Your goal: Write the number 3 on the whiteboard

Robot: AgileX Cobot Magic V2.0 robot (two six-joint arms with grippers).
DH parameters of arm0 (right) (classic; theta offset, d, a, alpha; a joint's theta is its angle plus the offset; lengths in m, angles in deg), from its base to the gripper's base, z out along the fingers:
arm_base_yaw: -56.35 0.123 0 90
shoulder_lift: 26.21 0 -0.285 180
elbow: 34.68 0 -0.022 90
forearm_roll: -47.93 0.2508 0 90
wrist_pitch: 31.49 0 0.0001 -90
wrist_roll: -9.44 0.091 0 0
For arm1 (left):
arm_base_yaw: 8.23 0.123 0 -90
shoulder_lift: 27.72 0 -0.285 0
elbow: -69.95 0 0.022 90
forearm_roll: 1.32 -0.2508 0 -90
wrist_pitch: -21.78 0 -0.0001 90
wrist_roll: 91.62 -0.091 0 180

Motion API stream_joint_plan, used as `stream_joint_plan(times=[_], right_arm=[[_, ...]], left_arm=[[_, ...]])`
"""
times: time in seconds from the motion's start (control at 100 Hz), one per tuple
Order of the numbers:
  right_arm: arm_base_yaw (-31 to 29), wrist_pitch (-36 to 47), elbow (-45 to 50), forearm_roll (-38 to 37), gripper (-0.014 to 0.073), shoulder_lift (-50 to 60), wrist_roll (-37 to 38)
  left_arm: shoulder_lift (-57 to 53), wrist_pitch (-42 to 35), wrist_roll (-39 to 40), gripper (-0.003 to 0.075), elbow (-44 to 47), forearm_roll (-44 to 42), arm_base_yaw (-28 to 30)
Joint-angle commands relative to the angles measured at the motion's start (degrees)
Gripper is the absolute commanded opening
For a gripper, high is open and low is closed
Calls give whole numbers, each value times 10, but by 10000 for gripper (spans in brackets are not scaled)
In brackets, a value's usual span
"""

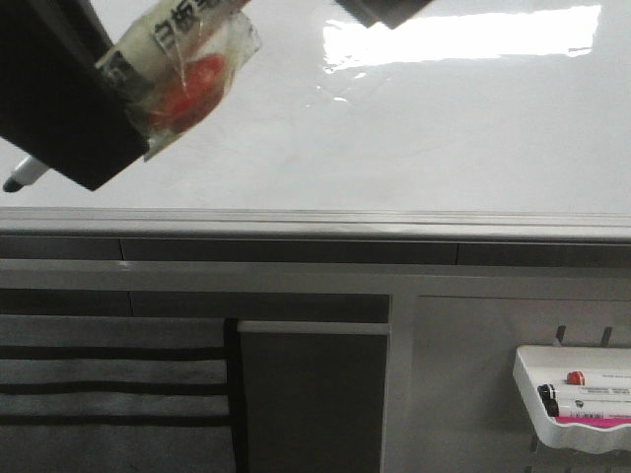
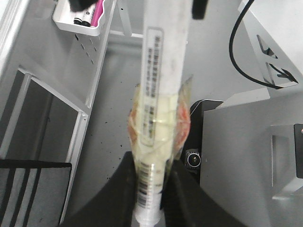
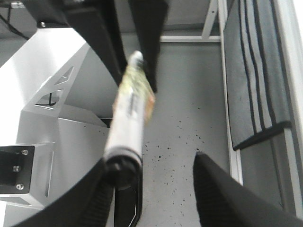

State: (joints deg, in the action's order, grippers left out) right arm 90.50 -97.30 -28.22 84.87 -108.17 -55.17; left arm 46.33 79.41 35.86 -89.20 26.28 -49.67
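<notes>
The whiteboard (image 1: 414, 138) fills the upper front view, glossy with a bright reflection; no black number 3 shows on it. My left gripper (image 1: 138, 99) is shut on a white marker (image 1: 173, 44) wrapped in clear tape with red patches. A dark end of the marker sticks out at the lower left. In the left wrist view the marker (image 2: 163, 61) runs up from the gripper (image 2: 149, 189). My right gripper (image 3: 150, 160) is open around the marker's black end (image 3: 124, 165), which lies against one finger. Only an edge of the right gripper (image 1: 386, 10) shows in the front view.
A grey frame rail (image 1: 315, 222) runs below the board. A small white tray (image 1: 577, 399) with markers hangs at the lower right and also shows in the left wrist view (image 2: 80, 23). A striped grey cloth (image 1: 108, 384) hangs at the lower left.
</notes>
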Motion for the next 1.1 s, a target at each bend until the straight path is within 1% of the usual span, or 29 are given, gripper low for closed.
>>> stream_joint_plan(times=[0.0, 0.22, 0.35, 0.54, 0.59, 0.71, 0.87, 1.01, 1.09], right_arm=[[17, 4, -35, 15, 333, 2, 11], [46, 14, -47, 15, 333, -13, 22], [62, 25, -47, 15, 333, -19, 40], [68, 38, -47, 10, 326, -22, 55], [68, 38, -47, 10, 299, -22, 59], [68, 38, -47, 9, 197, -22, 60], [68, 38, -47, 6, 104, -22, 60], [68, 37, -47, 6, 59, -22, 60], [68, 37, -47, 6, 59, -22, 60]], left_arm=[[-10, -16, -2, -20, -20, 23, -5], [-10, -16, -2, -20, -20, 23, -5], [-10, -16, -2, -20, -20, 23, -5], [-10, -16, -2, -20, -20, 23, -5], [-10, -16, -2, -20, -20, 23, -5], [-10, -16, -2, -20, -20, 23, -5], [-10, -16, -2, -20, -20, 23, -5], [-10, -20, -2, -20, -20, 23, -5], [-10, -22, -2, -13, -20, 23, -5]])
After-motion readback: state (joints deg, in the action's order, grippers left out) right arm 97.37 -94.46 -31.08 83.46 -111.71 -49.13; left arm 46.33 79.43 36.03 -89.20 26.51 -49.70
